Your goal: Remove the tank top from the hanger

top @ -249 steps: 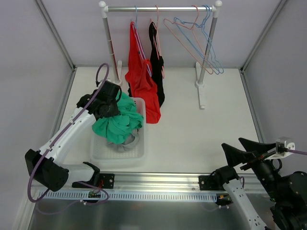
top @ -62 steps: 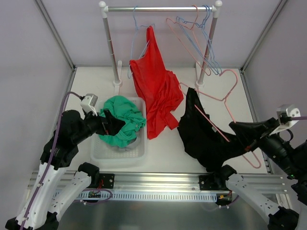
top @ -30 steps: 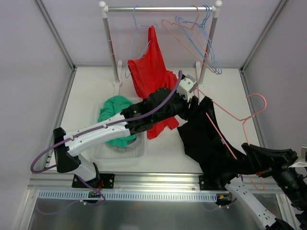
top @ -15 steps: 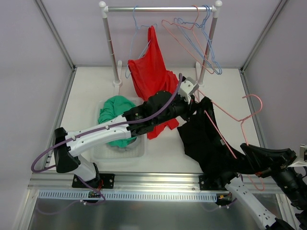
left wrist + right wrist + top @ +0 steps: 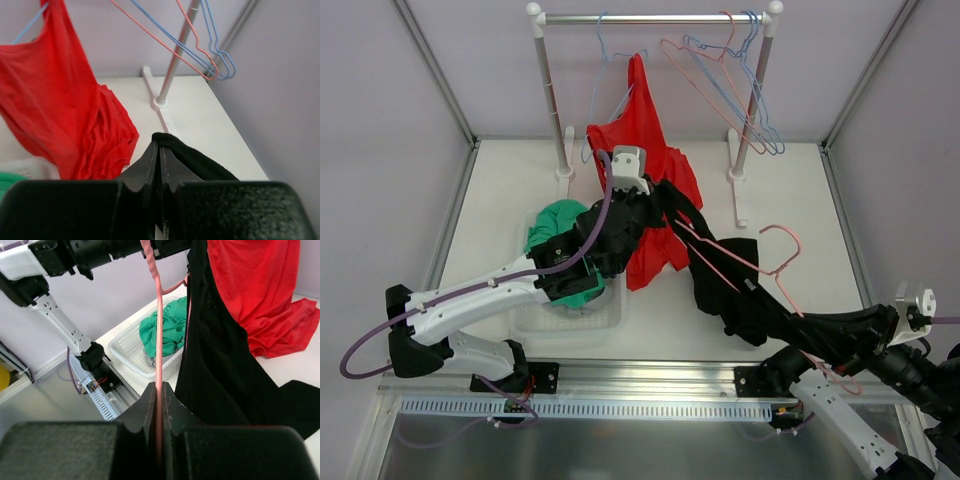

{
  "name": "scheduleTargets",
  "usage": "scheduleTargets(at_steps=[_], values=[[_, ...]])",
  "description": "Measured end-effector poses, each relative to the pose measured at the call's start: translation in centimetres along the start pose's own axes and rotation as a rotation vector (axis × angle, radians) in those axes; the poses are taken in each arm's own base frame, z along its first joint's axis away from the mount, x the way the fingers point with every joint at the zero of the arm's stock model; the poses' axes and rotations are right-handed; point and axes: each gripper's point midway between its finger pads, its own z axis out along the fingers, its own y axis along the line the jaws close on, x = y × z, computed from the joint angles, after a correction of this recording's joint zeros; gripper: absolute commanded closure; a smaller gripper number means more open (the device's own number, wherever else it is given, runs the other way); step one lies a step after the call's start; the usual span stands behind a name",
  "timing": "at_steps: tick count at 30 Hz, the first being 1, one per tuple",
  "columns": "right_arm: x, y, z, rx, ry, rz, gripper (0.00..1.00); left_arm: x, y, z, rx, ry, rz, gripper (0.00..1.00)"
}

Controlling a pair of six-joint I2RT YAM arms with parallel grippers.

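No lettering, brand or number can be read anywhere. The small board [image 5: 516,405] at the top view's lower left may carry print, too small to tell.

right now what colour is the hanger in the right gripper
Pink; the hanger shows clearest in the right wrist view.

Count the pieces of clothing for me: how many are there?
3. A red tank top hangs from the rail, a black tank top is pinched in the left tool, and a green garment lies in the white basket; more may hide under it.
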Motion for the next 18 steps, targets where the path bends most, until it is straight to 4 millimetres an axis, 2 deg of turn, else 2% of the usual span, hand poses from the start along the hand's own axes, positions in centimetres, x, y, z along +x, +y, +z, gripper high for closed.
scheduleTargets(at_steps=[3,6,13,18], values=[[0.0,0.5,-0.1,-0.034,-0.002,-0.027,1.0,-0.8,1.3,-0.3,-0.064,-0.024,-0.01,1.0],[0.0,0.5,-0.3,-0.039,-0.034,-0.049,1.0,-0.3,1.6,-0.3,-0.071,-0.012,-0.002,1.0],[-0.8,-1.1,-0.9,0.035,-0.17,-0.08,1.0,4.1,1.1,-0.9,0.021,0.094,0.045,1.0],[-2.0,-2.5,-0.1,0.099,-0.234,-0.094,1.0,5.4,0.9,-2.0,0.084,0.136,0.017,1.0]])
